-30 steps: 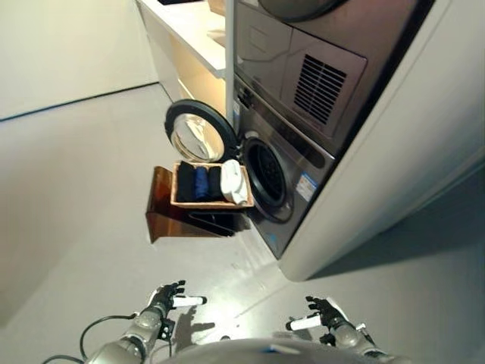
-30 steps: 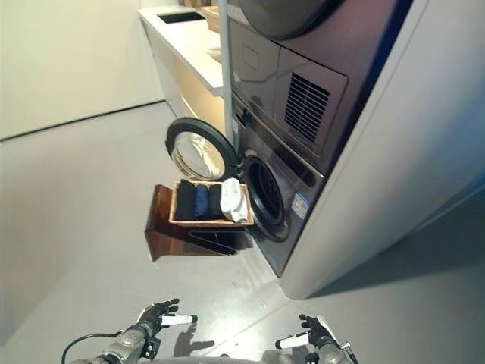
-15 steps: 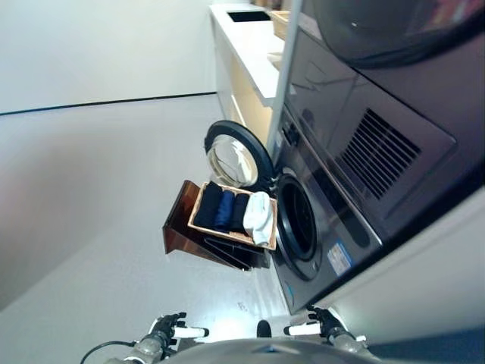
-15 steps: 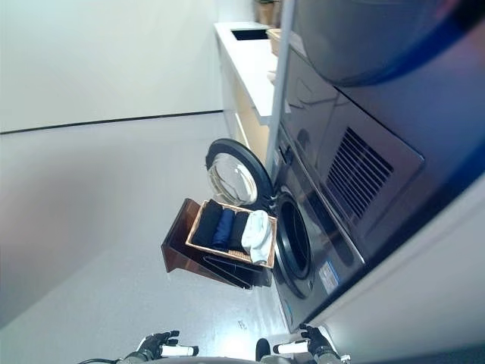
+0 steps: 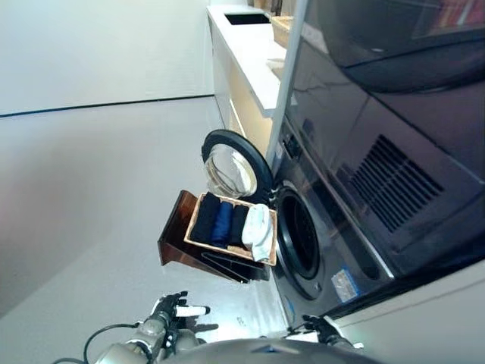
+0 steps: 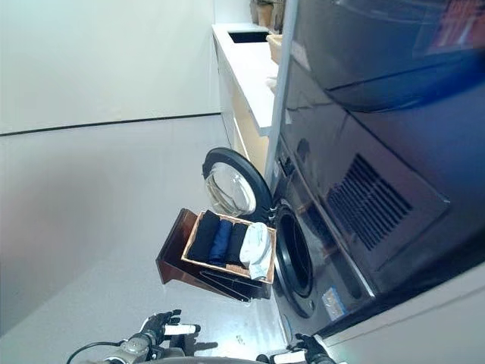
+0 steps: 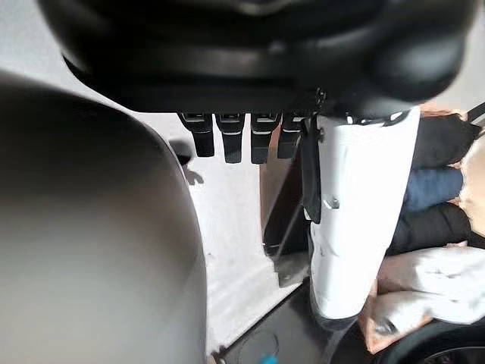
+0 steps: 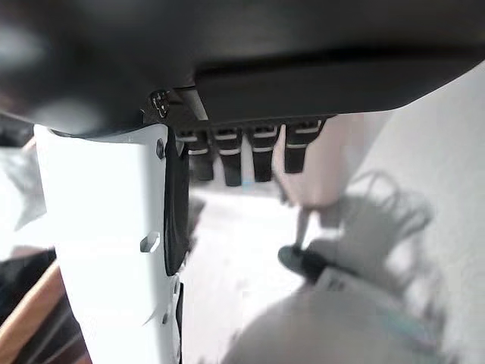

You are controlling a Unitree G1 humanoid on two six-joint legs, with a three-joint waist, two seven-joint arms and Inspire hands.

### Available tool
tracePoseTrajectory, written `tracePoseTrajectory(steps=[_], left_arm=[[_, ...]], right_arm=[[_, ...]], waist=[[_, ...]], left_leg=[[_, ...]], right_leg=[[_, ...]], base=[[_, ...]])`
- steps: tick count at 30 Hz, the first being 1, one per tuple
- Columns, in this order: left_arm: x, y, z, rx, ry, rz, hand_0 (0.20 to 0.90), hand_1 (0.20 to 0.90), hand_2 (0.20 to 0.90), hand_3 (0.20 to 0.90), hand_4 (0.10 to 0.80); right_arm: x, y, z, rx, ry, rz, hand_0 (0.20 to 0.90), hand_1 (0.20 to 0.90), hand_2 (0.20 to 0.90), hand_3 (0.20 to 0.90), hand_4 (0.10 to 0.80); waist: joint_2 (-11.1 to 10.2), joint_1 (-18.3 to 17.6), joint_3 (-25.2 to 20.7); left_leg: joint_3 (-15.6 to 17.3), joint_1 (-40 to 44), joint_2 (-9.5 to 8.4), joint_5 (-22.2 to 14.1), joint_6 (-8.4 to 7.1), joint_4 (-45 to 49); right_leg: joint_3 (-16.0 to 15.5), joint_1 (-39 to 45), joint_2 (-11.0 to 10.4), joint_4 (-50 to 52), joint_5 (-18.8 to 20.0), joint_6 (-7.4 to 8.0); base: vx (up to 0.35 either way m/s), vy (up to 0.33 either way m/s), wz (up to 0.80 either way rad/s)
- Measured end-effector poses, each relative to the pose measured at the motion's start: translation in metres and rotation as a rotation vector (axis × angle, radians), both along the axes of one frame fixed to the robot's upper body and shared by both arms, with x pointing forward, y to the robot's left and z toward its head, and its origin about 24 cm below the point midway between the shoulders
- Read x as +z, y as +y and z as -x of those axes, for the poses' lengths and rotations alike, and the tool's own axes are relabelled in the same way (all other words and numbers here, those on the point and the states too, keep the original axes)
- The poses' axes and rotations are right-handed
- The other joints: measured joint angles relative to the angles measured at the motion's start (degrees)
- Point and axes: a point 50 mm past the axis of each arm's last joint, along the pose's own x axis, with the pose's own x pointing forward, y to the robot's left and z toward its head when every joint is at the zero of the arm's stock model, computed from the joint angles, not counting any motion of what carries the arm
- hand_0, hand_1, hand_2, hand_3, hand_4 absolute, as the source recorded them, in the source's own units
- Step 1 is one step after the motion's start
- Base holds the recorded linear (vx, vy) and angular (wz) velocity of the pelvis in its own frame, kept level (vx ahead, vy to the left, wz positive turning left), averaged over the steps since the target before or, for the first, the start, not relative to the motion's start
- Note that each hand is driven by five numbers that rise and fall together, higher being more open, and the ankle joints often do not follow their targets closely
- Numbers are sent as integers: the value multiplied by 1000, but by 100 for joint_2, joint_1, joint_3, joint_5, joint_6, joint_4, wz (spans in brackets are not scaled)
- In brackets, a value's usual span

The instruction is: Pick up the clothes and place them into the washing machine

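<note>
You had one basket holding four rolled clothes: two black, one blue, one white. One washer, one stand.

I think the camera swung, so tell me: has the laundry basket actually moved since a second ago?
No. The basket sits on the same brown stand, beside the washing machine's open door. The whole picture shifted, so the camera moved.

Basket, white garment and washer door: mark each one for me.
basket (image 5: 198,214), left eye view, on its near left rim.
white garment (image 5: 258,226), left eye view, mid-fold.
washer door (image 5: 228,167), left eye view, on its glass.
</note>
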Motion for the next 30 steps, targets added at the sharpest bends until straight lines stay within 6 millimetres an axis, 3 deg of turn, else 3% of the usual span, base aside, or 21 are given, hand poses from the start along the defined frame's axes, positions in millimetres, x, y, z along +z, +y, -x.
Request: tracePoseTrajectory(steps=[1, 3, 4, 5, 6, 7, 9, 10, 12, 13, 14, 18, 19, 20, 23, 25, 26, 29, 30], left_arm=[[-3, -4, 7, -1, 17, 11, 900, 900, 900, 900, 800], [-3, 7, 15, 18, 32, -15, 900, 900, 900, 900, 800], [-1, 25, 20, 15, 47, -61, 900, 900, 900, 900, 800], [-1, 26, 22, 16, 53, -65, 900, 900, 900, 900, 800], [0, 34, 23, 14, 53, -85, 900, 900, 900, 900, 800], [2, 38, 17, 9, 42, -96, 900, 900, 900, 900, 800], [3, 34, 11, -1, 19, -86, 900, 900, 900, 900, 800], [4, 36, 10, -1, 18, -93, 900, 900, 900, 900, 800], [4, 37, 11, -22, 24, -101, 900, 900, 900, 900, 800], [4, 38, 11, -23, 25, -104, 900, 900, 900, 900, 800], [4, 39, 13, -18, 31, -107, 900, 900, 900, 900, 800], [3, 45, 20, -24, 57, -123, 900, 900, 900, 900, 800], [2, 45, 24, -22, 68, -123, 900, 900, 900, 900, 800], [1, 44, 30, -9, 84, -116, 900, 900, 900, 900, 800], [-4, 34, 41, 9, 111, -87, 900, 900, 900, 900, 800], [-5, 28, 42, 16, 110, -67, 900, 900, 900, 900, 800], [-4, 28, 37, 19, 99, -70, 900, 900, 900, 900, 800], [-2, 28, 24, 17, 70, -73, 900, 900, 900, 900, 800], [0, 29, 17, 15, 53, -72, 900, 900, 900, 900, 800]], right_arm=[[3, -14, 2, -10, 7, 41, 900, 900, 900, 900, 800], [3, -12, 4, -25, 6, 33, 900, 900, 900, 900, 800], [-1, -1, 9, -30, 18, 0, 900, 900, 900, 900, 800], [-2, 2, 10, -38, 19, -8, 900, 900, 900, 900, 800], [-4, 7, 13, -41, 26, -21, 900, 900, 900, 900, 800], [-4, 8, 12, -55, 22, -26, 900, 900, 900, 900, 800], [-2, 6, 5, -91, -6, -29, 900, 900, 900, 900, 800], [-1, 4, -1, -118, -26, -32, 900, 900, 900, 900, 800], [1, 6, -12, -115, -56, -41, 900, 900, 900, 900, 800], [1, 9, -17, -117, -74, -52, 900, 900, 900, 900, 800], [2, 10, -23, -113, -97, -59, 900, 900, 900, 900, 800], [4, 13, -31, -106, -130, -73, 900, 900, 900, 900, 800], [4, 13, -31, -107, -127, -72, 900, 900, 900, 900, 800], [3, 12, -27, -110, -117, -66, 900, 900, 900, 900, 800], [2, 6, -16, -127, -82, -49, 900, 900, 900, 900, 800], [1, 5, -11, -133, -65, -44, 900, 900, 900, 900, 800], [1, 5, -11, -143, -67, -47, 900, 900, 900, 900, 800], [3, 2, -19, -140, -93, -40, 900, 900, 900, 900, 800], [5, 1, -25, -133, -104, -36, 900, 900, 900, 900, 800]], waist=[[180, 15, -114], [3, -20, -255], [-225, -18, -362], [-260, 1, -380], [-305, -22, -399], [-285, -22, -384], [-62, -11, -325], [-7, -10, -291], [43, 13, -200], [36, -12, -150], [24, 6, -138], [-216, -16, -186], [-313, -12, -224], [-340, -78, -234], [-174, -63, -303], [-56, 6, -307], [-86, -5, -300], [-185, 148, -187], [-241, 238, -96]], left_leg=[[-26, 110, -60, 71, 233, 27], [246, 264, -416, 325, 395, 84], [295, 451, -687, 330, 579, 40], [315, 519, -749, 330, 638, -11], [404, 695, -920, 332, 789, -119], [441, 712, -984, 289, 866, -138], [457, 735, -951, 319, 1013, -206], [495, 852, -1060, 307, 1102, -293], [568, 1021, -1120, 275, 1273, -311], [568, 1131, -1142, 234, 1292, -425], [598, 1234, -1139, 257, 1305, -533], [615, 1205, -1236, 183, 1266, -522], [612, 1206, -1286, 156, 1230, -515], [463, 1266, -1290, 138, 1184, -504], [343, 1337, -1083, 126, 1021, -499], [159, 1213, -937, 30, 858, -160], [68, 882, -948, -98, 689, 419], [-98, 261, -968, 35, 414, 1579], [-221, 1, -1013, 101, 157, 1978]], right_leg=[[119, 17, -53, -3, -55, 104], [351, 106, -434, 29, -131, 373], [344, 77, -582, 279, -95, 405], [362, 58, -665, 377, -103, 464], [325, -19, -766, 701, -115, 502], [330, -207, -790, 1048, -76, 564], [358, -733, -752, 1891, -71, 635], [424, -1093, -795, 2524, 35, 830], [438, -1327, -817, 3037, 232, 914], [303, -1412, -856, 3157, 179, 910], [-167, -1462, -905, 3146, -107, 773], [-915, -1380, -684, 1819, -241, 676], [-911, -1367, -681, 1452, -148, 657], [-680, -1149, -561, 1154, 200, 549], [-776, -770, -323, 717, 295, 444], [-1019, -434, -127, 356, 395, 313], [-1090, -369, -164, 302, 325, 213], [-1247, -294, -143, 270, 237, 96], [-1258, -244, -149, 225, 236, 21]], base=[[320, 312, -75], [348, 386, -72], [279, 339, -62], [295, 415, -59], [129, 207, -31], [173, 302, -27], [117, 243, -19], [111, 209, -26], [245, 169, -25], [330, 100, -23], [265, -40, -14], [216, -99, -3], [294, -185, 22], [214, -141, 40], [165, -182, 33], [68, -182, 51], [-48, -151, 65], [-22, -84, 43], [135, 3, 15]])
